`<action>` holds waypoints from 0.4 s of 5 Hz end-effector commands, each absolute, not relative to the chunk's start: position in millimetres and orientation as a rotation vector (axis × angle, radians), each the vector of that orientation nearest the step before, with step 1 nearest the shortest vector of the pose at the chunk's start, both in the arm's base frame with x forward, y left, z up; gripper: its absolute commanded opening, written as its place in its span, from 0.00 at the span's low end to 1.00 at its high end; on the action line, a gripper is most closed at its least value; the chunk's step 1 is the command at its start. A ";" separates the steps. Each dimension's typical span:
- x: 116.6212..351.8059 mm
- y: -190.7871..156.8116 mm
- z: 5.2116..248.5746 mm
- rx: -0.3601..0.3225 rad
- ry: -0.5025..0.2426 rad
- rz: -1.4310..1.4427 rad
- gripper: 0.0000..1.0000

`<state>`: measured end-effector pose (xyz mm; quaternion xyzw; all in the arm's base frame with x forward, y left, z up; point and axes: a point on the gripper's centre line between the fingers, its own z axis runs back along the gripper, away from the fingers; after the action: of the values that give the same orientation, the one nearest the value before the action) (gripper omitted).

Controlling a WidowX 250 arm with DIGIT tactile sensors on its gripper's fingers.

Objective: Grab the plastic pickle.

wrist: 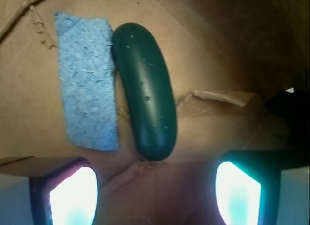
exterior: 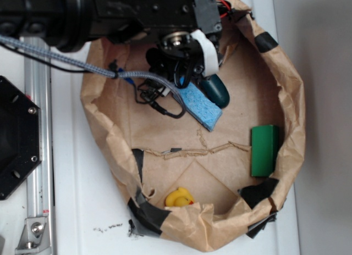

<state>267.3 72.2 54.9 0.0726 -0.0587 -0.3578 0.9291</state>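
Plastic pickle: lying loose just beside blue sponge, on brown paper liner. Gripper: fingers spread wide, empty.

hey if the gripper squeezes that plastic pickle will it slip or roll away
The plastic pickle looks glossy and smooth, so it may slip between the fingers. Its rounded shape could roll, though the blue sponge alongside might stop it that way.
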 end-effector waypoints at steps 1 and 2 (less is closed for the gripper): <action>285.6 52.7 54.6 0.146 -0.214 -0.746 1.00; 291.8 51.8 45.6 0.138 -0.201 -0.750 1.00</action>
<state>283.3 61.8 34.8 0.0515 -0.0743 -0.3530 0.9313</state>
